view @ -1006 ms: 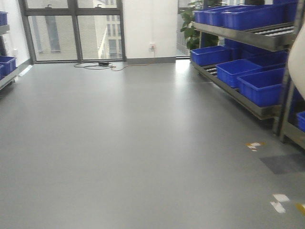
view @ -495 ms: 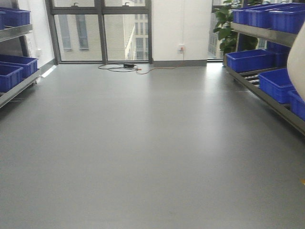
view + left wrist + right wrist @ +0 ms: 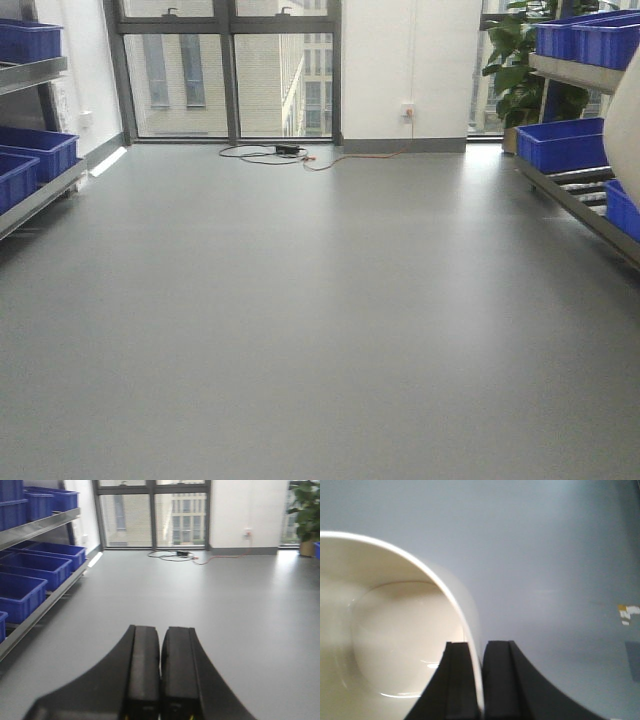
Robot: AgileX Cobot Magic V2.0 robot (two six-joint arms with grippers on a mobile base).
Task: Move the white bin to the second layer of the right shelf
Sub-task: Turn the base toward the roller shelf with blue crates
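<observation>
Your right gripper (image 3: 480,652) pinches the white bin (image 3: 395,630) by its wall, over the floor (image 3: 545,555). The bin is cropped, a sliver in front view. Left gripper (image 3: 160,635) is closed, empty.

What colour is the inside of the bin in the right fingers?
Glossy cream-white, no pattern; the white bin shows best in the right wrist view.
</observation>
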